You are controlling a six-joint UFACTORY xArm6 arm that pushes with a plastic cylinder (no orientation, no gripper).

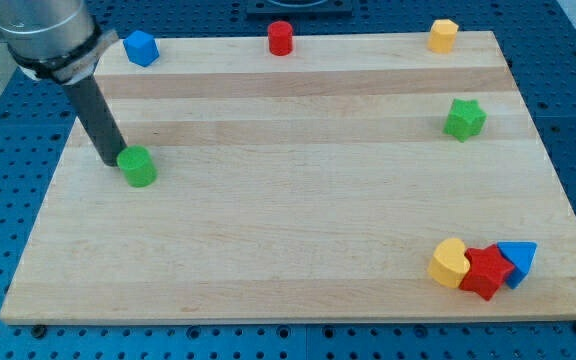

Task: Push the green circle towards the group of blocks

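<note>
Green circle (138,166) against my tip (111,161)

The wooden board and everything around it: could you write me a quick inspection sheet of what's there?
Surface: pale wooden board, flat.
Job's things: green circle at the view's left; group at bottom right: yellow block, red block, blue triangle, touching.
Clutter: blue block, red cylinder, yellow hexagon along the top edge; green star at right.
Grippers: none; my tip sits against the green circle's left side.
Cables: nothing seen.
Surroundings: blue perforated table.
</note>
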